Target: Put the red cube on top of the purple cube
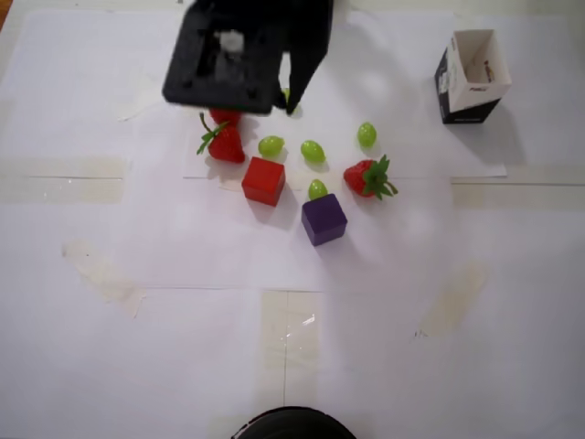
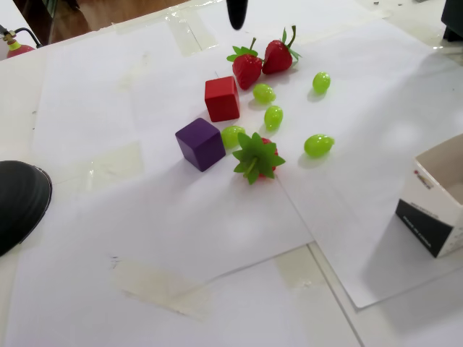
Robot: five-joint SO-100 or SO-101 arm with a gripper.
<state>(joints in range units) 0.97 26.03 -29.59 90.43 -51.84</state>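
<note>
— Any lettering to read here?

— Hardly. The small open carton (image 1: 472, 75) has a white label strip low on its dark side in the overhead view, with a short printed word too small to make out.

— And from the fixed view?

— The carton (image 2: 435, 204) shows a small red mark near the top of its white face and faint print on the black band below it; neither is legible. Nothing else carries text.
</note>
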